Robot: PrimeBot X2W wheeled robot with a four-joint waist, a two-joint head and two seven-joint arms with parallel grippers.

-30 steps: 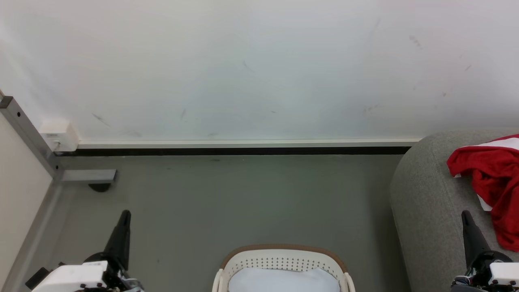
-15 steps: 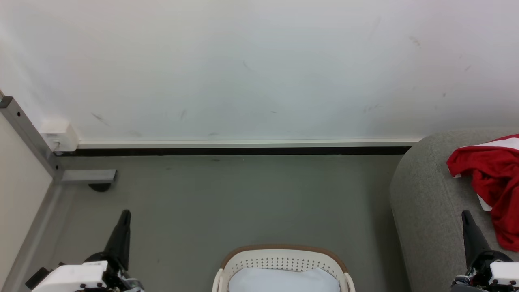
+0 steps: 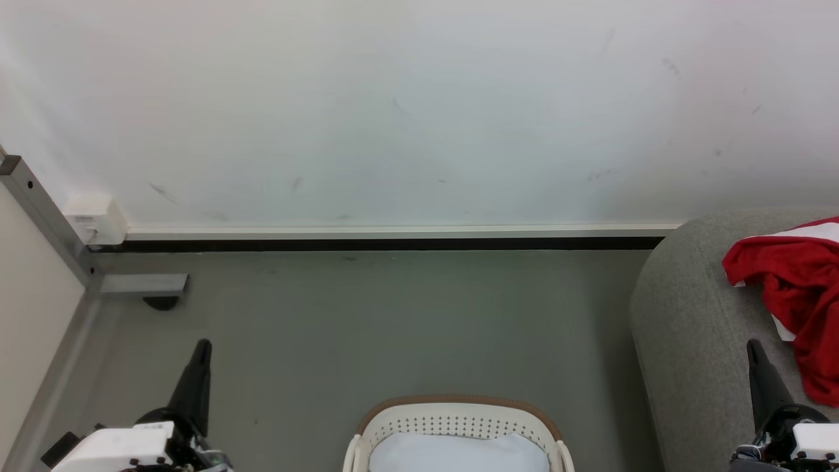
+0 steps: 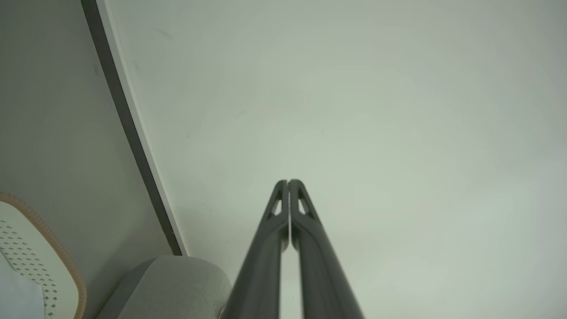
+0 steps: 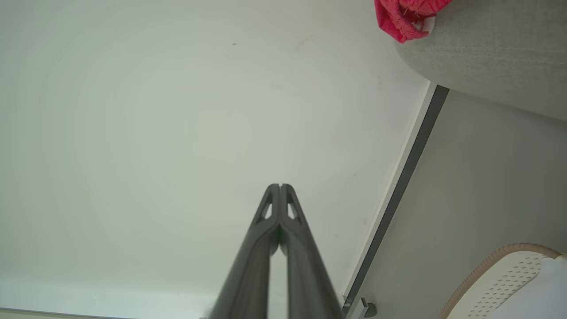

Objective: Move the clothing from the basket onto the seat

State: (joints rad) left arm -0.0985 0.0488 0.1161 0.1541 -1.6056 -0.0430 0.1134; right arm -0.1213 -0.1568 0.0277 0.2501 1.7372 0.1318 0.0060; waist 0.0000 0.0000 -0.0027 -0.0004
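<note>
The red clothing [image 3: 796, 288] is lying crumpled on the light grey upholstered seat [image 3: 688, 328], close to the seat's rounded left edge (a white band is showing along its upper fold), and it is running out past the right side of the head view. In the right wrist view a red fold is hanging over the seat's rounded corner.

The cream-white laundry basket [image 3: 459, 401] is sitting on the grey floor [image 3: 393, 314], to the left of the seat and apart from it, its tan-brown rim facing the wall [image 3: 419, 98]. A plain white cloth [image 3: 459, 452] is lying inside it.

The left hand [image 3: 202, 347] is hovering over the floor, left of the basket and well apart from it. Its two dark fingers are pressing together tip to tip, clenched on nothing. The right hand [image 3: 754, 347] is hanging in front of the seat, near the lower part of the clothing, with a gap showing between them. Its fingers are likewise pressing together, grasping nothing.

A white skirting strip [image 3: 393, 233] is running along the foot of the wall, and a grey metal post [image 3: 39, 210] is leaning up at the floor's far left corner
</note>
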